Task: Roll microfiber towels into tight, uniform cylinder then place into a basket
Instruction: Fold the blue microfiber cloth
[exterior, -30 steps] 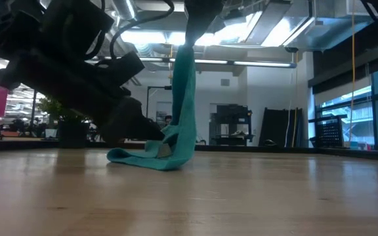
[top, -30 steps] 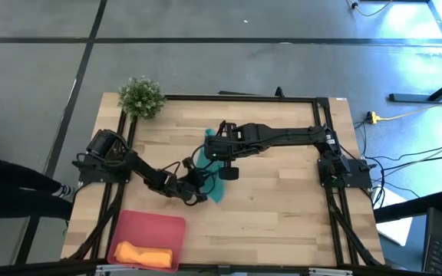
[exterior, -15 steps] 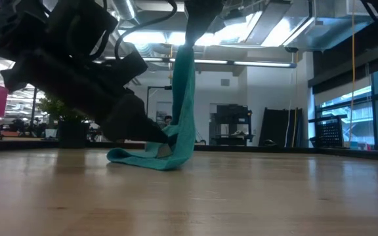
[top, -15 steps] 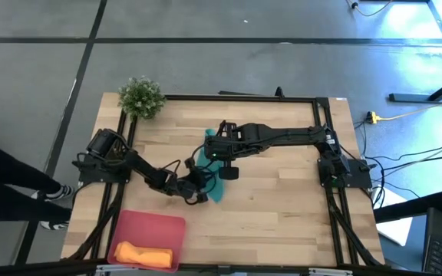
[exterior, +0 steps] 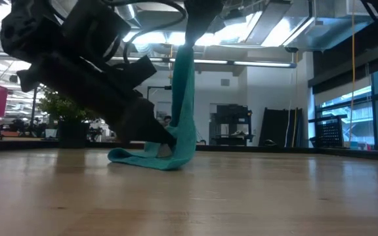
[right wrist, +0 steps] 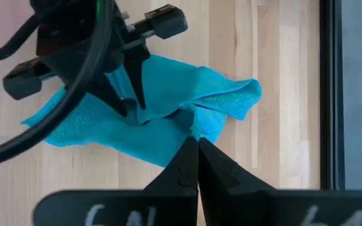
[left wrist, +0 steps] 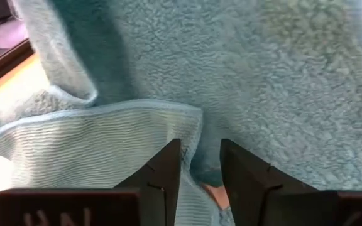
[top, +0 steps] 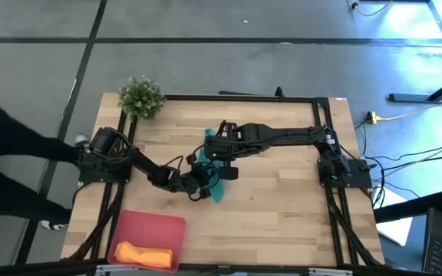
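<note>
Orange microfiber towel (top: pixel 142 254), rolled into a lumpy cylinder, lies in the shallow pink-red rectangular basket (top: pixel 154 227) at the table's near left. Farther in, mid-table, the teal fleecy towel (exterior: pixel 179 124) hangs as a crumpled column, its lower folds pooled on the wood. The left gripper (left wrist: pixel 200 166), fingers slightly parted, noses into those folds. Above, the right gripper (right wrist: pixel 197 145) pinches the towel's top.

Teal towel (left wrist: pixel 250 81) fills the left wrist view, its plush face above a ribbed, hemmed fold. The left gripper (left wrist: pixel 200 164) has its jaws slightly parted (a narrow gap) over the fold's corner. A sliver of pale worktop (left wrist: pixel 5 94) shows beside the cloth.
</note>
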Robot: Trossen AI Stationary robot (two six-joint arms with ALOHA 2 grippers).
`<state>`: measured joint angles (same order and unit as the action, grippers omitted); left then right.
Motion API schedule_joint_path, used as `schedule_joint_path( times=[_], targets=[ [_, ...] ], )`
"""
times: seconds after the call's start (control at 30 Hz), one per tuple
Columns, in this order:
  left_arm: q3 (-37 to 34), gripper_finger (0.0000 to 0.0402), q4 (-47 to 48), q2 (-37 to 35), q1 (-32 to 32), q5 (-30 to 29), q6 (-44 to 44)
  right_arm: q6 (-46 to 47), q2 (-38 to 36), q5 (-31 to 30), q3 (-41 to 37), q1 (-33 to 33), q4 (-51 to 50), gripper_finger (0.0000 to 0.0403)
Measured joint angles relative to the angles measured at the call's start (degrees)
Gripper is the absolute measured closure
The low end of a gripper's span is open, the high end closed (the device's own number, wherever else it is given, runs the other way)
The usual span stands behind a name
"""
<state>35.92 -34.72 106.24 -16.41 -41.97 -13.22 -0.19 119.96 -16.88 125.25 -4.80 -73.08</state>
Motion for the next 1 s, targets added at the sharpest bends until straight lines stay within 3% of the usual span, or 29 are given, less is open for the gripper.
schedule_joint_path(
  times=[0.33,0.77,0.87,1.0],
  targets=[
    [0.0,0.0307,1.8,0.0,0.9,-0.5,3.2,0.0,0.0,0.0,0.0,0.0,0.0,0.0402],
    [0.0,0.0311,5.7,0.0,2.7,-1.3,-1.3,-0.4,0.0,0.0,0.0,0.0,1.5,0.0395],
    [0.0,0.0332,6.7,0.0,3.2,-1.4,-3.2,-0.4,0.0,0.0,0.0,0.0,1.5,0.0394],
    [0.0,0.0390,7.3,0.1,3.1,-1.4,-3.2,-0.4,0.0,0.0,0.0,0.0,1.5,0.0394]
  ],
)
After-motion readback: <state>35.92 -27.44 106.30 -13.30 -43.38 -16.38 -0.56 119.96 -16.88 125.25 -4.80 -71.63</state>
